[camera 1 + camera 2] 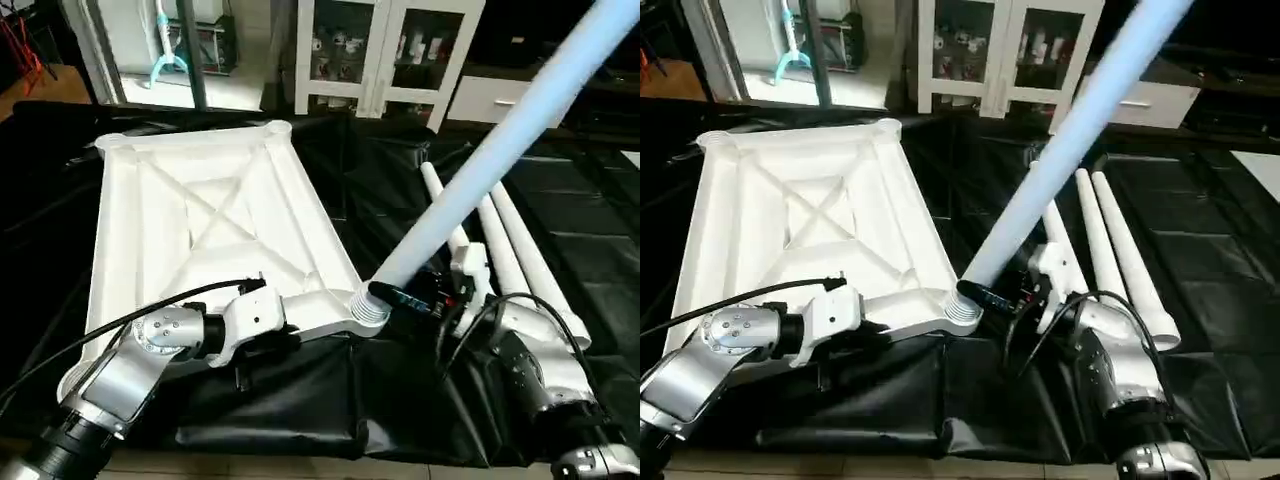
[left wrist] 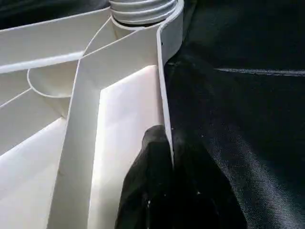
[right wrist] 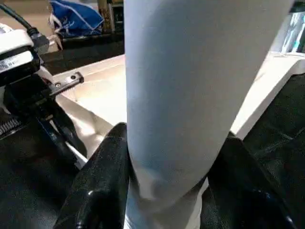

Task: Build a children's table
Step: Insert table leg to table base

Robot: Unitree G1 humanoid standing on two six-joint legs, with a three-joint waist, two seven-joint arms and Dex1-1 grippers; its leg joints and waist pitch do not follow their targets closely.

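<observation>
White ribbed tabletop [image 1: 200, 220]; smooth tapered leg [image 1: 480, 165] in threaded corner socket [image 1: 367, 305].

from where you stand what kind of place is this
Probably an indoor lab or workshop set up for robot trials: the tabletop lies on a black sheet covering a table, with a white glass-door cabinet of small items behind.

The tabletop [image 1: 200, 220] lies underside up on the sheet [image 1: 400, 200], left of three legs [image 1: 510, 240] lying side by side. A fourth leg [image 1: 500, 140] slants up from the near right corner socket [image 1: 368, 305], the right gripper [image 1: 1025, 295] clasping its base. The left gripper [image 1: 262, 325] pinches the tabletop's near rim, left of that socket.
</observation>
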